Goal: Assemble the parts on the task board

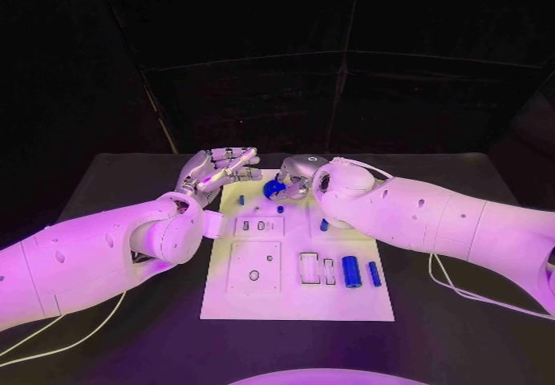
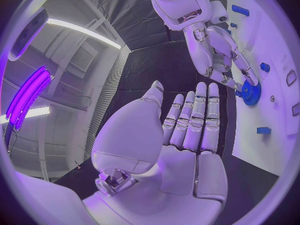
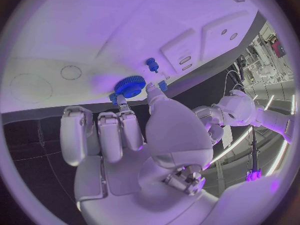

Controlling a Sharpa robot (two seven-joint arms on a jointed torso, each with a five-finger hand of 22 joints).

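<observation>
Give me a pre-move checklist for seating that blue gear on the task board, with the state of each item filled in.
1. Right robot hand holds the blue gear at its fingertips: ok.
2. Gear is over the far end of the task board: ok, seen in the head view.
3. Gear is lined up with its seat: cannot tell; the right robot hand covers that spot.
4. Left robot hand is empty, fingers straight and off the gear: ok.
5. Left robot hand is clear of the right robot hand's path: cannot tell; the two are close together at the board's far end.
6. Two blue cylinders lie at the board's near right, away from the hands: ok.
</observation>
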